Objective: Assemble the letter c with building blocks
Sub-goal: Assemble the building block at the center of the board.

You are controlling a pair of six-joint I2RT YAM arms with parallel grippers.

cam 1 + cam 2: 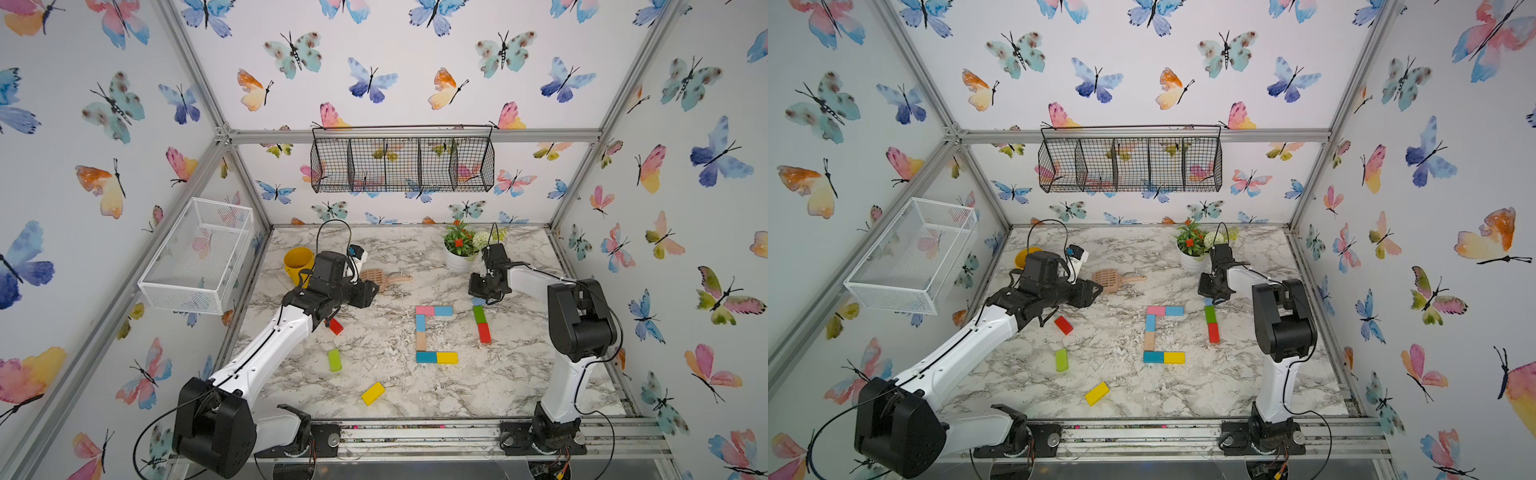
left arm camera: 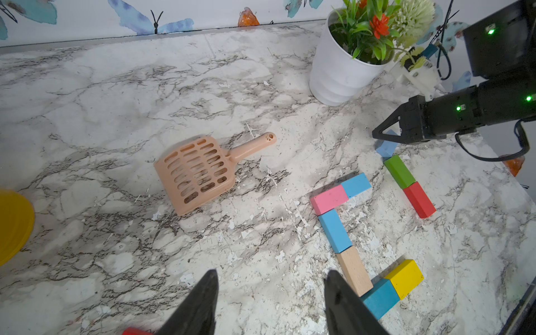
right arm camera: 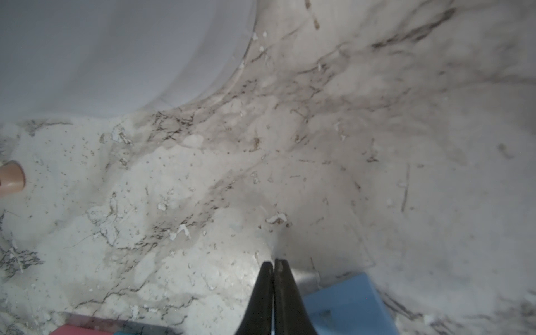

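Note:
Six building blocks form a C shape on the marble table in both top views: pink (image 1: pixel 424 310) and light blue (image 1: pixel 443 311) at the far end, light blue (image 1: pixel 420 323) and tan (image 1: pixel 421 340) down the side, teal (image 1: pixel 426 357) and yellow (image 1: pixel 447 358) at the near end. To their right a green block (image 1: pixel 478 314) and a red block (image 1: pixel 484 332) lie end to end. My right gripper (image 3: pixel 274 261) is shut and empty, its tips on the table beside a light blue block (image 3: pixel 345 304). My left gripper (image 2: pixel 272 275) hangs open and empty.
Loose red (image 1: pixel 336 326), green (image 1: pixel 334 360) and yellow (image 1: pixel 372 393) blocks lie at the left. A tan slotted scoop (image 1: pixel 384 278), a yellow cup (image 1: pixel 298 262) and a white flower pot (image 1: pixel 457 259) stand at the back. Wire baskets (image 1: pixel 195 257) hang on the walls.

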